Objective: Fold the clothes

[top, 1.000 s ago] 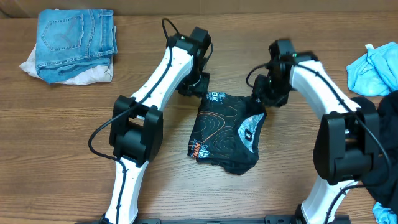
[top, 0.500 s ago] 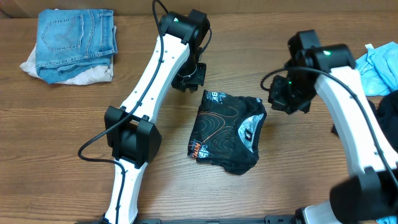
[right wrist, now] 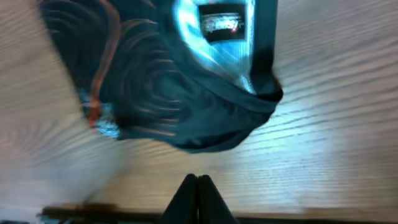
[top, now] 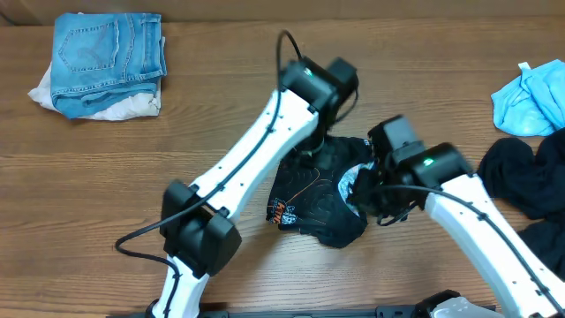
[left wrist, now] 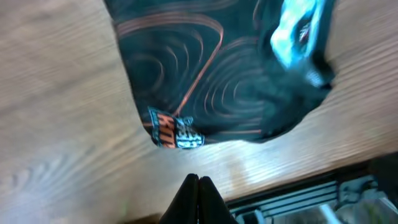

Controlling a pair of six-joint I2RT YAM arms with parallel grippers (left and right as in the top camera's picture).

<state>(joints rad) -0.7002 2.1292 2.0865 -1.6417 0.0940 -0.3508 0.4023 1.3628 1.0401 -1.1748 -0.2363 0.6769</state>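
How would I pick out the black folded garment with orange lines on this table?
Start at the middle of the wooden table. The black folded garment lies there. Unlike the plain black cloth at the right edge, it carries orange contour lines and a light blue neck lining.

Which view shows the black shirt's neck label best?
The right wrist view: the neck label lies face-up, large and uncovered there. The left wrist view shows it only as a blurred pale-blue smear at the top edge. Overhead it is a tiny pale spot tucked against the right arm.
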